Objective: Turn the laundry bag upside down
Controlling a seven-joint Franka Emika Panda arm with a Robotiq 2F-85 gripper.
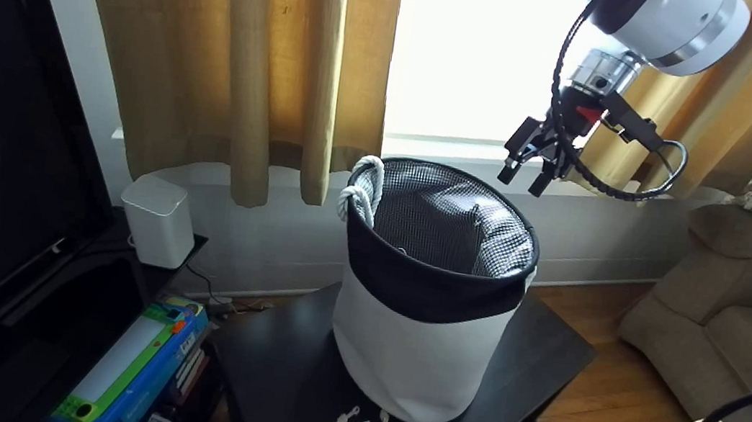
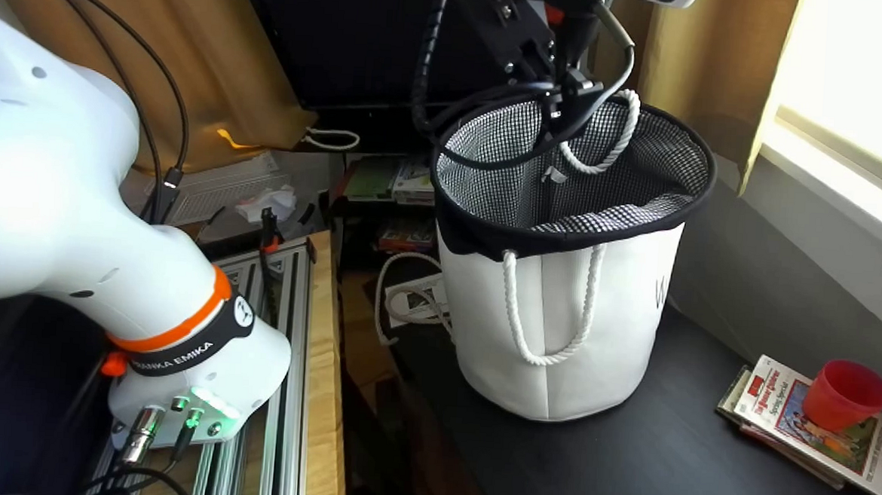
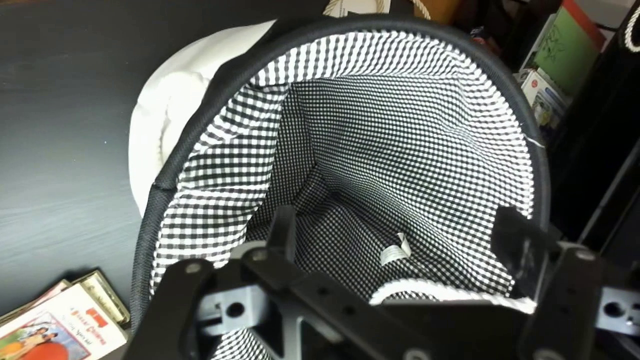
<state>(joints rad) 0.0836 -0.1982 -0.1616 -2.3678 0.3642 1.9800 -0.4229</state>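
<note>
laundry bag (image 1: 414, 361) upright: white cylinder, gingham lining (image 3: 415, 125), twisted rope handles (image 2: 544, 359). gripper (image 1: 522, 179) above, fingers spread wide, holding nothing.

Black table (image 2: 671, 456), upright laundry bag (image 2: 619, 310), books (image 2: 794, 426)

The white laundry bag (image 2: 563, 292) stands upright on the table (image 2: 649, 462), its black-banded mouth open upward and checked lining showing. Of 2 rope handles (image 2: 543, 360), 1 hangs outside, 1 droops inside.
</note>
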